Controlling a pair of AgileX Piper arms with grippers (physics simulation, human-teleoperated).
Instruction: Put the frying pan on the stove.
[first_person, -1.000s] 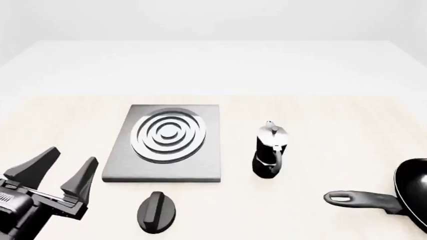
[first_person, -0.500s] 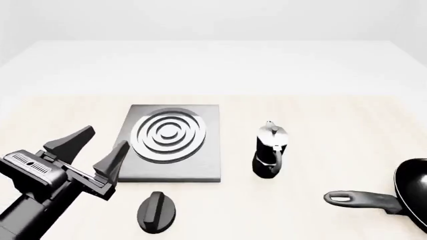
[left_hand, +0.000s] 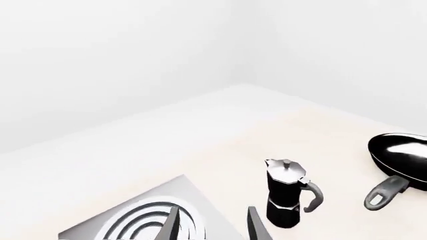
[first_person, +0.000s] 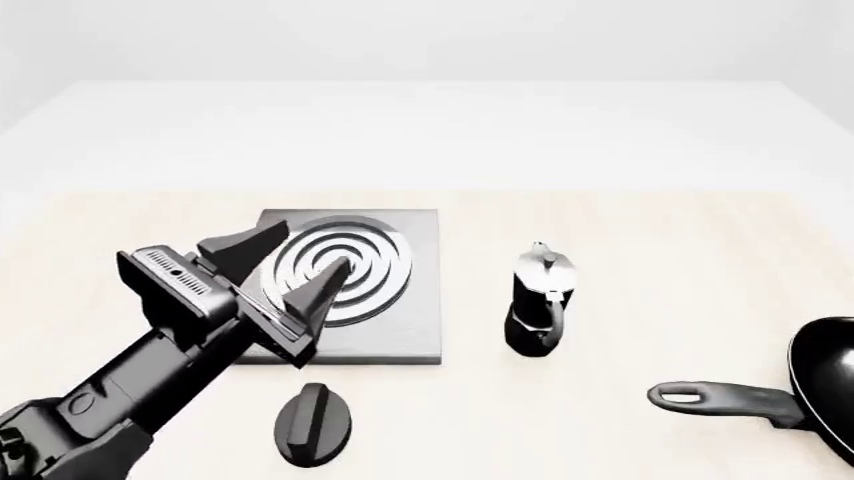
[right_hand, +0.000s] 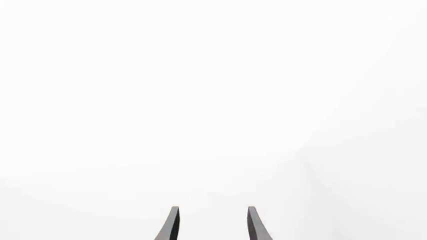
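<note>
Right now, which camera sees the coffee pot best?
The left wrist view shows the moka pot best: the whole pot, with spout, lid knob and handle. The front view shows it too, whole but smaller, standing between the stove and the frying pan. The right wrist view shows only white background and claw tips.

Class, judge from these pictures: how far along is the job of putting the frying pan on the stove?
Nothing is done yet: the frying pan lies on the table at the far right, apart from the stove. In hand: the left gripper hangs open over the stove, holding nothing. The right gripper is open too. Left: grasp the pan, carry it, set it on the burner.
</note>
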